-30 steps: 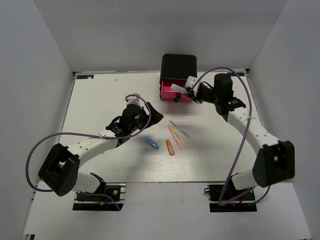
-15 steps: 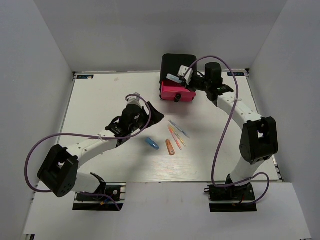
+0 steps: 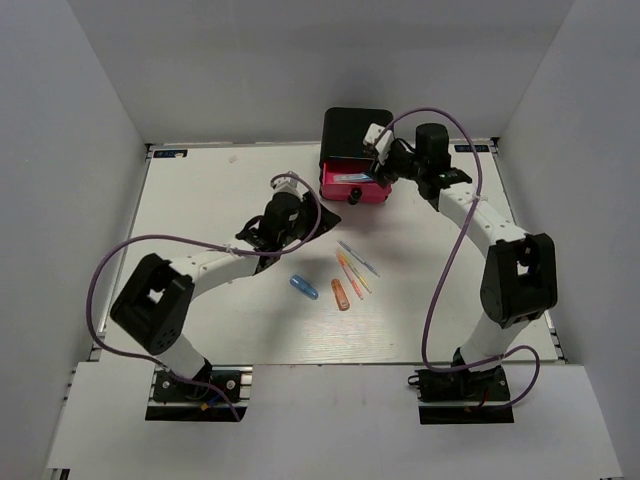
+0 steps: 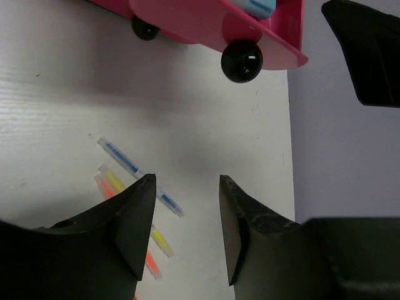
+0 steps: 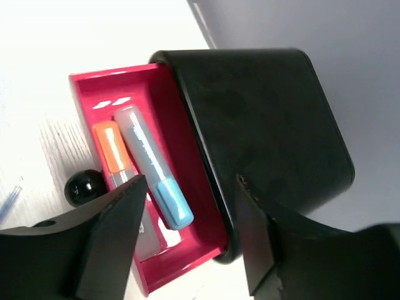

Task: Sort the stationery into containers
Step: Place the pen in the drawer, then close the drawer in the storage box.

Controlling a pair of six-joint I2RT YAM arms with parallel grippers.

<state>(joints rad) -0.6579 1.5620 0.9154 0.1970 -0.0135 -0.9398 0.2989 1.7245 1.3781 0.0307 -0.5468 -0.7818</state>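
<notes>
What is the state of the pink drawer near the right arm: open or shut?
Open. The pink drawer sticks out of the black cabinet, and two markers lie uncovered inside it.

Three thin pens [image 3: 350, 268], two stubby markers [image 3: 303, 287] loose on the table [image 3: 200, 200], two more in the open drawer [image 5: 165, 125]

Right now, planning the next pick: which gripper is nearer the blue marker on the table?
Left. The left gripper is just beyond the blue marker; the right gripper is farther, above the open pink drawer.
</notes>
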